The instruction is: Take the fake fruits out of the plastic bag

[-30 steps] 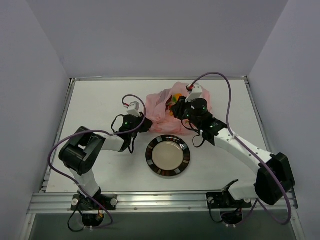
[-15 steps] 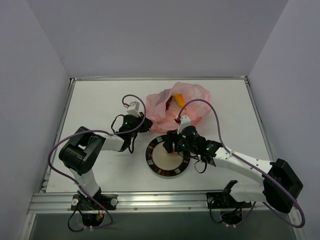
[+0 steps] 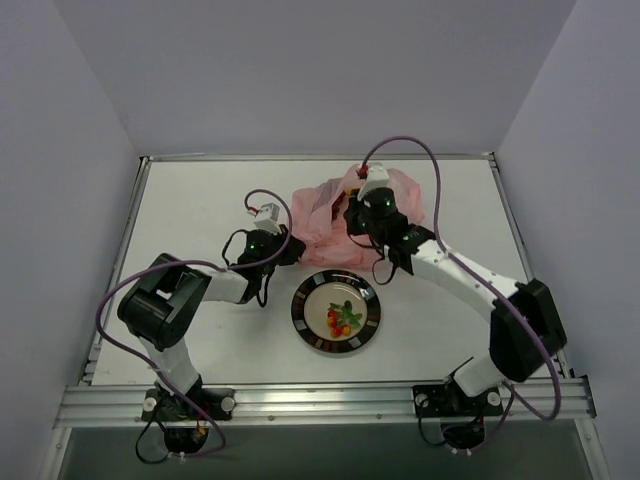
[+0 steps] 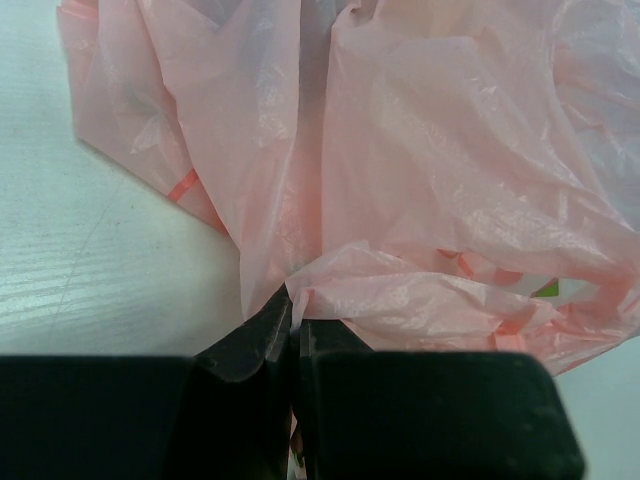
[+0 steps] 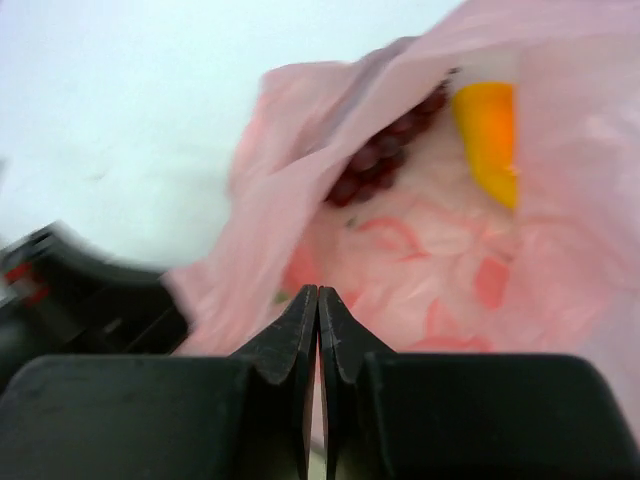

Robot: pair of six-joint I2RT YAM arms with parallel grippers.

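The pink plastic bag (image 3: 318,213) lies crumpled at the back of the table. My left gripper (image 3: 297,248) is shut on its near edge, and the left wrist view shows the pinched film (image 4: 420,200) between my closed left gripper (image 4: 292,312). My right gripper (image 3: 350,224) hovers over the bag's mouth, shut and empty (image 5: 318,297). Inside the bag (image 5: 430,250) lie a dark purple grape bunch (image 5: 385,155) and an orange-yellow fruit (image 5: 488,140). Small red-orange pieces with green leaves (image 3: 343,318) lie on the plate (image 3: 305,330).
The dark-rimmed round plate stands just in front of the bag, between the two arms. The left gripper's dark body (image 5: 70,290) shows blurred at the lower left of the right wrist view. Purple cables loop over both arms.
My right gripper went from the bag to the plate, left the red-orange pieces there, and came back over the bag's mouth. The left gripper held still.
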